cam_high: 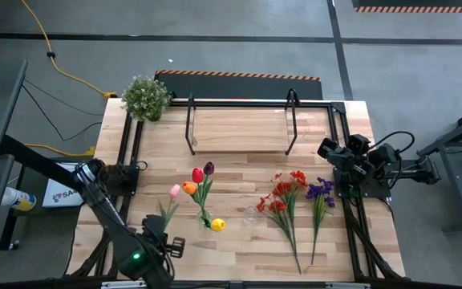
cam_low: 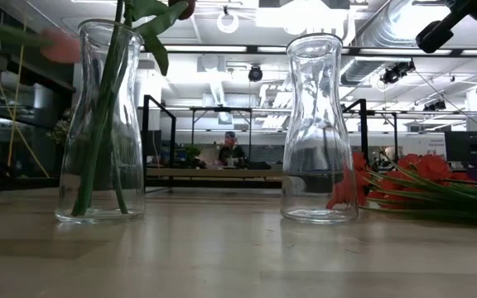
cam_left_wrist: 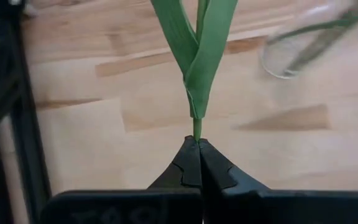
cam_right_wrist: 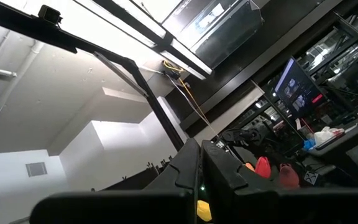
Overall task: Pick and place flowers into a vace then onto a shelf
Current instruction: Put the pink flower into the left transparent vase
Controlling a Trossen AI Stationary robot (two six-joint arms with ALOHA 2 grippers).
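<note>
Bare planks [cam_high: 239,241] lie near the front edge. Left gripper [cam_left_wrist: 197,142] pinches a pink tulip's stem [cam_left_wrist: 196,127]; its wrist view shows this. Right gripper [cam_right_wrist: 202,148] closed, empty, beside the right edge.

Two dark, near-black arms of jointed segments. Left arm [cam_high: 103,205] slim and tubular, with a small green light glowing near its wrist. Right arm [cam_high: 367,164] bulkier, hung with looping black cables and blocky housings. Left gripper [cam_left_wrist: 197,163] matte black, two tapered fingers [cam_left_wrist: 182,168] with stepped inner edges, faint embossed lettering on the block beneath.
</note>
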